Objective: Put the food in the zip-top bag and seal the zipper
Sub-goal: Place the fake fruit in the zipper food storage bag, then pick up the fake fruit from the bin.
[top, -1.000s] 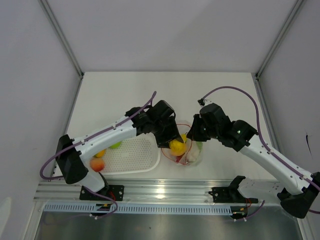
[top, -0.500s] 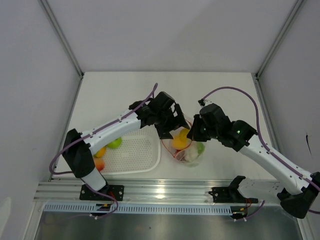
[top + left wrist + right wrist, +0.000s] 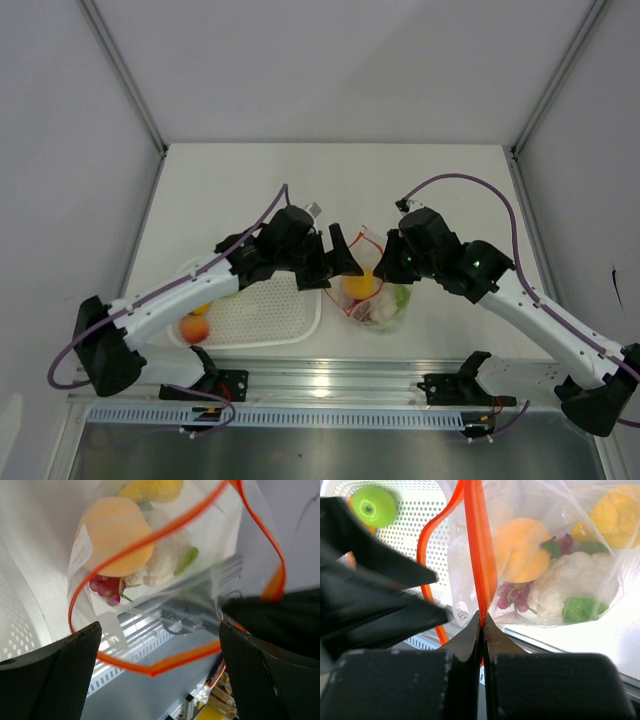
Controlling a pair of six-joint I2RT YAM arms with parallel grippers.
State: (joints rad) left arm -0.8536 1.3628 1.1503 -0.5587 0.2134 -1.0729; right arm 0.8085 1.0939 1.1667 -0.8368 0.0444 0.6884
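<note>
The clear zip-top bag (image 3: pixel 372 296) lies right of the basket and holds an orange fruit (image 3: pixel 360 284), a yellow fruit (image 3: pixel 612 510), the dark red grapes (image 3: pixel 514 598) and the white cauliflower (image 3: pixel 570 582). My right gripper (image 3: pixel 386 264) is shut on the red-orange zipper (image 3: pixel 480 555) and holds the bag's mouth up; it also shows in the right wrist view (image 3: pixel 482 622). My left gripper (image 3: pixel 345 262) is open and empty just left of the mouth. In the left wrist view (image 3: pixel 159 627) the zipper (image 3: pixel 150 670) loops open between its fingers (image 3: pixel 50 680).
The white slotted basket (image 3: pixel 270 312) sits left of the bag under my left arm. A green fruit (image 3: pixel 372 507), an orange fruit (image 3: pixel 200 308) and a reddish fruit (image 3: pixel 194 329) lie at its left end. The table's metal front rail (image 3: pixel 330 380) runs just below.
My left gripper has opened wider and is still close to the bag's mouth. The orange fruit now lies in the bag. The right gripper keeps its hold.
</note>
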